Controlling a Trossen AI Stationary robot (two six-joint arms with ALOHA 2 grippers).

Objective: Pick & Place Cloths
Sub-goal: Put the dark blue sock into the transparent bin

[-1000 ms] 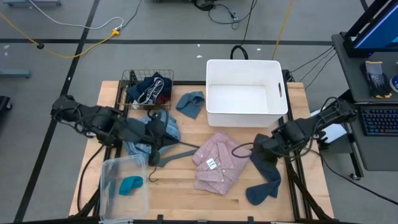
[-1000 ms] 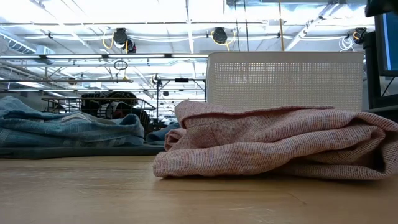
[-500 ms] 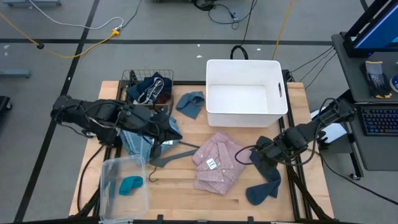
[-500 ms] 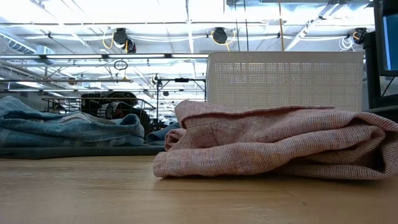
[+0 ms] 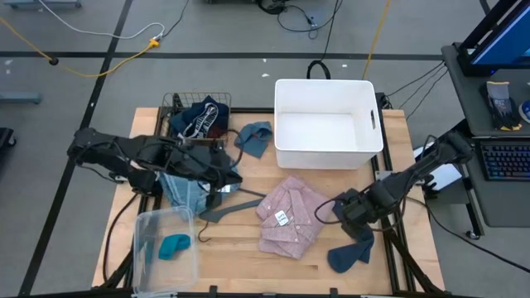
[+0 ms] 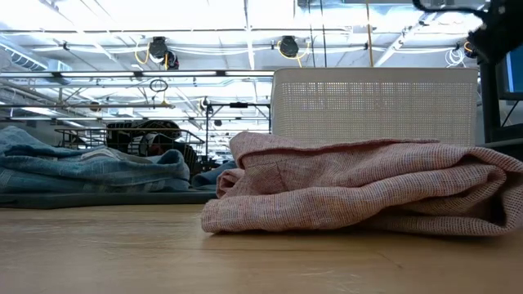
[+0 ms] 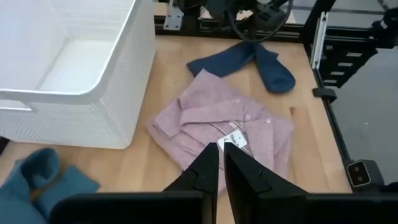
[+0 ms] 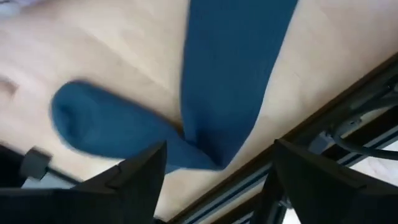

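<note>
The right end effector (image 5: pixel 346 217) has just spread wide over the navy cloth (image 5: pixel 351 247), which lies loose near the bench (image 5: pixel 248 244) edge, so that grab looks unfinished. The left end effector (image 7: pixel 221 163) stays pinched narrow, empty, to the left of the pink shirt (image 7: pixel 224 127).

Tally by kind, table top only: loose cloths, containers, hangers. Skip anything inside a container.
Loose cloths: 4 (light blue denim garment, pink checked shirt, dark blue cloth, grey-blue cloth)
Containers: 3 (white plastic bin, wire basket, clear plastic tub)
Hangers: 1 (grey plastic hanger)
Total: 8
</note>
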